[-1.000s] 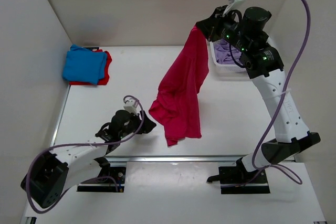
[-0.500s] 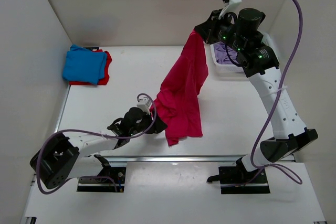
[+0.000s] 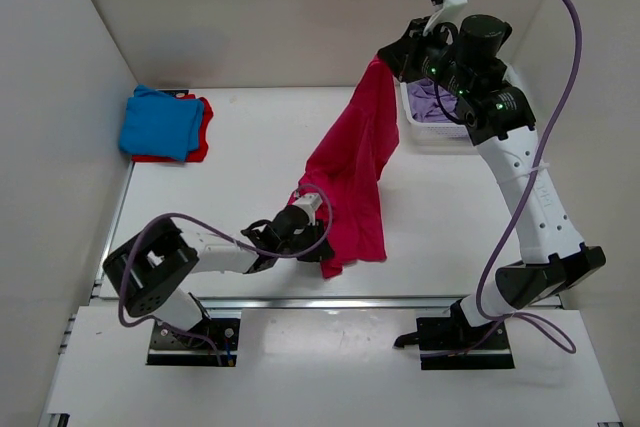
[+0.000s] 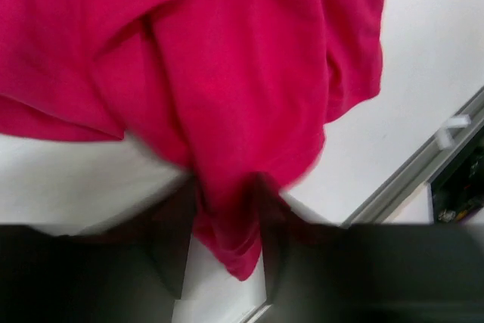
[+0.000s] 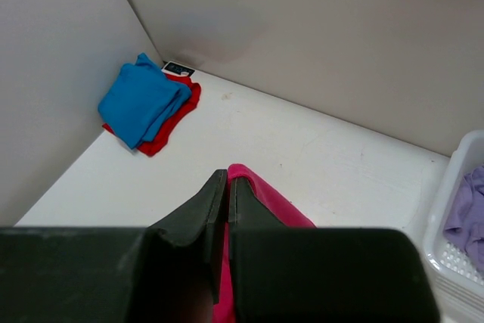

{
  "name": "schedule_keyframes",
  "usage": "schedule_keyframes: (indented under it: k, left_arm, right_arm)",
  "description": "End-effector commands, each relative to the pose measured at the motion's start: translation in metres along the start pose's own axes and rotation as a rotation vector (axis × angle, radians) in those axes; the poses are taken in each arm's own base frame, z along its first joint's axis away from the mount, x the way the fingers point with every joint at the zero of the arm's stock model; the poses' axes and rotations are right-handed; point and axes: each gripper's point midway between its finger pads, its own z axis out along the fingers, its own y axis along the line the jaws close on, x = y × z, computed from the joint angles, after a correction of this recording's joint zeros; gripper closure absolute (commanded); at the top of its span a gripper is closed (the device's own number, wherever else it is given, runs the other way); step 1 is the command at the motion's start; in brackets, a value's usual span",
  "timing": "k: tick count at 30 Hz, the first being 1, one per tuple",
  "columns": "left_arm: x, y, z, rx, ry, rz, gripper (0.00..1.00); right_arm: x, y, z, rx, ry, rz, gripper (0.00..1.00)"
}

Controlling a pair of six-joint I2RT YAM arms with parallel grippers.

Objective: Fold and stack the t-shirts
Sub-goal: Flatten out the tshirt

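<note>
Two pale walls (image 3: 70, 67), white table (image 3: 250, 147); right fingers (image 5: 221, 213) clamp crimson-pink shirt (image 3: 350, 177), left fingers (image 4: 184, 243) agape around hem (image 4: 228, 251).

The fingers (image 4: 170, 240) of the left gripper (image 4: 223, 247) are dark blurs to us, flanking the pink shirt (image 4: 227, 96); whether they pinch it we cannot tell. The blue shirt (image 3: 160, 124) hides most of the red shirt (image 3: 203, 129), far left.
</note>
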Motion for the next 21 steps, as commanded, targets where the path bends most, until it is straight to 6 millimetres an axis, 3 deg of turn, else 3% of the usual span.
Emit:
schedule_keyframes:
  k: [1,4,6,7,11,13,14,17,18,20,21]
  left_arm:
    - [0.014,0.006,0.004,-0.045,0.051,0.015,0.74]
    - [0.001,0.029,-0.014,-0.103,0.005,-0.002,0.94]
    - [-0.016,0.065,-0.038,-0.219,-0.031,-0.023,1.00]
    - [-0.031,0.086,-0.057,-0.296,-0.078,-0.021,1.00]
    - [-0.076,0.120,-0.111,-0.413,-0.206,0.010,1.00]
    - [-0.084,0.134,-0.129,-0.461,-0.221,0.017,1.00]
    - [-0.086,0.133,-0.132,-0.458,-0.221,0.034,0.98]
    - [-0.087,0.138,-0.139,-0.477,-0.225,0.038,0.79]
    - [-0.082,0.142,-0.138,-0.485,-0.221,0.028,0.78]
    - [-0.084,0.141,-0.136,-0.467,-0.238,0.015,0.54]
    - [-0.083,0.142,-0.136,-0.467,-0.242,0.001,0.50]
  right_arm:
    - [-0.028,0.001,-0.016,-0.004,-0.084,-0.041,1.00]
    - [-0.026,-0.014,-0.025,0.040,-0.069,-0.054,1.00]
    - [-0.021,-0.026,-0.034,0.077,-0.046,-0.074,1.00]
    - [-0.019,-0.039,-0.041,0.129,-0.040,-0.087,1.00]
    - [-0.003,-0.087,-0.067,0.266,-0.008,-0.087,1.00]
    - [0.008,-0.104,-0.078,0.312,0.015,-0.061,1.00]
    - [0.014,-0.108,-0.082,0.315,0.025,-0.053,1.00]
    - [0.031,-0.117,-0.089,0.336,0.066,-0.024,0.99]
    - [0.040,-0.121,-0.089,0.345,0.091,-0.022,1.00]
    - [0.047,-0.123,-0.093,0.354,0.110,-0.021,1.00]
    - [0.046,-0.124,-0.095,0.357,0.108,-0.019,1.00]
